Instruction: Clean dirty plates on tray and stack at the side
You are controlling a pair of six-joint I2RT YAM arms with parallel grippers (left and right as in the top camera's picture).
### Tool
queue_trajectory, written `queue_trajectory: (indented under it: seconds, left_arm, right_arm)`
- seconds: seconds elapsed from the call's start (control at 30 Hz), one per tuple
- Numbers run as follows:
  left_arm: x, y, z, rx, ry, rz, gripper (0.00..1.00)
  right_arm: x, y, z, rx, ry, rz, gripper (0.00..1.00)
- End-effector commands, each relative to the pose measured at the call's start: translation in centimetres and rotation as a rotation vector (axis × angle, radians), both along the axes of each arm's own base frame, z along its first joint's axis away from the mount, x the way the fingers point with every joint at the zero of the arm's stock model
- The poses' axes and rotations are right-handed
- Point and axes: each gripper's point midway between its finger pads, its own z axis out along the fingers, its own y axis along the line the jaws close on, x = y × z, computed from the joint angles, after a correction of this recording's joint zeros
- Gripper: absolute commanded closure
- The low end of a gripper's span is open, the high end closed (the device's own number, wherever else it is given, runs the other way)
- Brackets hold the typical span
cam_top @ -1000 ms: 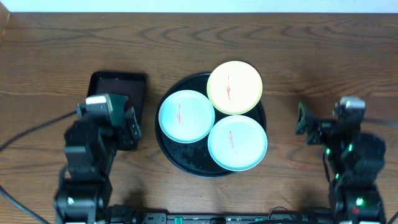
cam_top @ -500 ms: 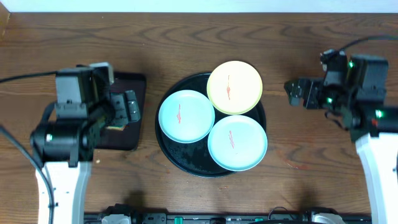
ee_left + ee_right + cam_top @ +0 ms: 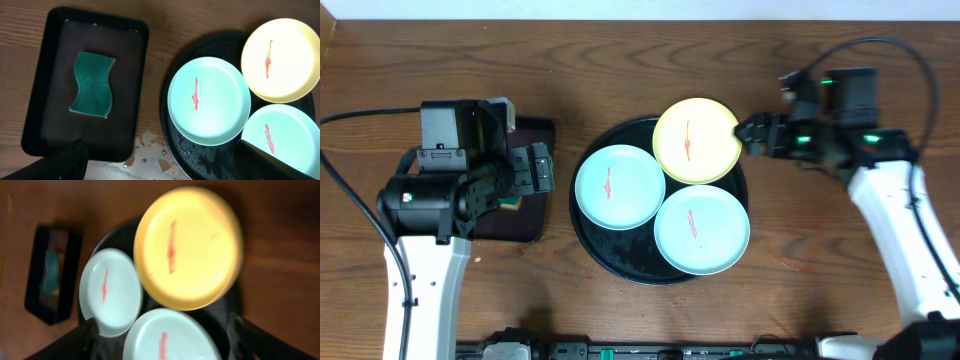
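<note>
Both claws are spread wide for us right now and neither is gripping anything. The left gripper (image 3: pixel 542 168) hangs over the small rectangular tray (image 3: pixel 50 30), where a wavy green sponge (image 3: pixel 92 84) lies flat and untouched. The right gripper (image 3: pixel 750 134) is moving high above the table toward the right edge of the yellow plate (image 3: pixel 697 141) with its fingers pointing at it. It isn't touching the rim yet.

All three plates lie flat on the round black tray (image 3: pixel 605 255). The yellow one is at the far side, poking out over the rim. One mint plate (image 3: pixel 620 187) is on the left and the other mint plate (image 3: pixel 701 229) is nearer, on the right. They're round, so no long axis, but each red smear (image 3: pixel 687 140) runs near-to-far in the overhead view. There are some water drops (image 3: pixel 150 145) on the table (image 3: pixel 640 60) between the trays.
</note>
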Motion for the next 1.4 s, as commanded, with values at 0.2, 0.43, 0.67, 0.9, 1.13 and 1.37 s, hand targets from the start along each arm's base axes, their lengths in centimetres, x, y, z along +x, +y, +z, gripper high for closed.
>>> queue_trajectory:
  seconds: [0.2,0.43,0.67,0.9,1.13,1.37]
  left_arm:
    - [0.8,3.7,-2.4,0.095,0.118,0.164,0.07]
    - [1.0,6.3,-4.3,0.159,0.197,0.262,0.07]
    - [1.3,7.3,-5.5,0.206,0.242,0.283,0.07]
    - [1.5,7.3,-6.3,0.207,0.27,0.28,0.07]
    - [1.5,7.3,-6.5,0.208,0.278,0.279,0.07]
    - [1.6,7.3,-6.5,0.208,0.274,0.279,0.07]
  right_arm:
    - [0.0,7.2,-3.9,-0.094,0.181,-0.069,0.42]
    - [-1.0,10.2,-8.8,-0.131,0.307,-0.057,0.62]
    - [-1.2,12.3,-12.2,-0.158,0.333,-0.021,0.73]
    - [-1.5,13.2,-14.1,-0.192,0.336,-0.007,0.75]
    - [-2.3,13.3,-15.6,-0.262,0.343,-0.008,0.78]
    - [-2.3,13.3,-16.0,-0.315,0.312,-0.014,0.84]
